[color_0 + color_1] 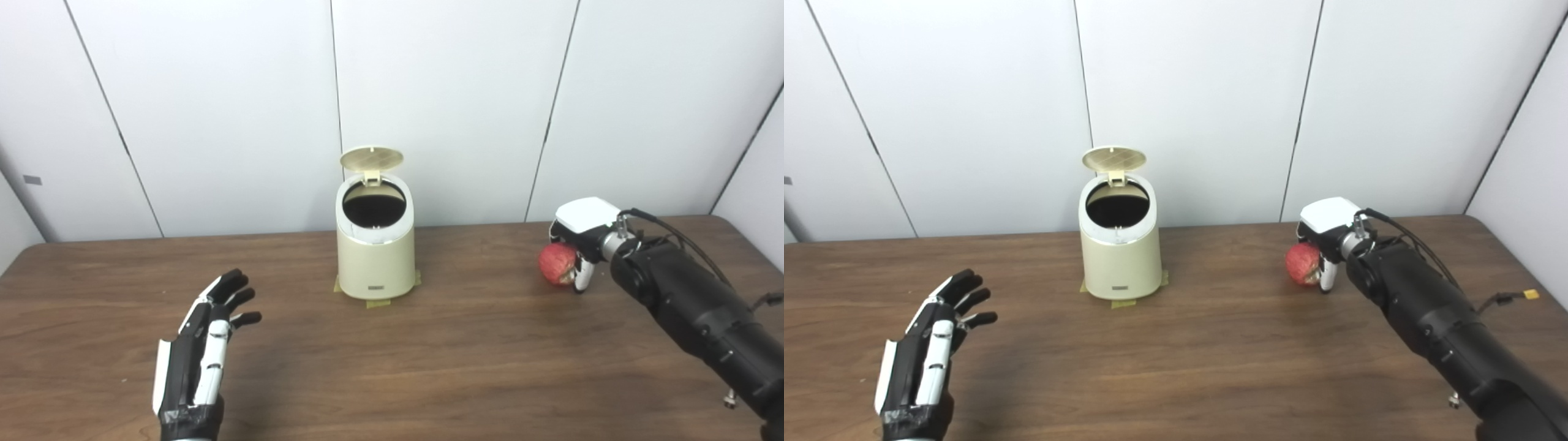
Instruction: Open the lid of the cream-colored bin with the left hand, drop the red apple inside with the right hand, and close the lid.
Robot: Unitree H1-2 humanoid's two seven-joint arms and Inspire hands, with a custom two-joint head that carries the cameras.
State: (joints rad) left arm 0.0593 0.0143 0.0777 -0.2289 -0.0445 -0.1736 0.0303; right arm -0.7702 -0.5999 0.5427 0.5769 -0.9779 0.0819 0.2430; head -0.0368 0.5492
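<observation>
The cream-colored bin stands at the middle back of the wooden table. Its round lid is flipped up and the dark opening shows. My right hand is wrapped around the red apple at the right, low over the table; I cannot tell whether the apple rests on the wood. My left hand is open and empty at the front left, fingers spread, well away from the bin.
Yellow tape tabs stick out under the bin's base. White wall panels close off the back. A cable runs along my right forearm, and its end lies on the table at the right.
</observation>
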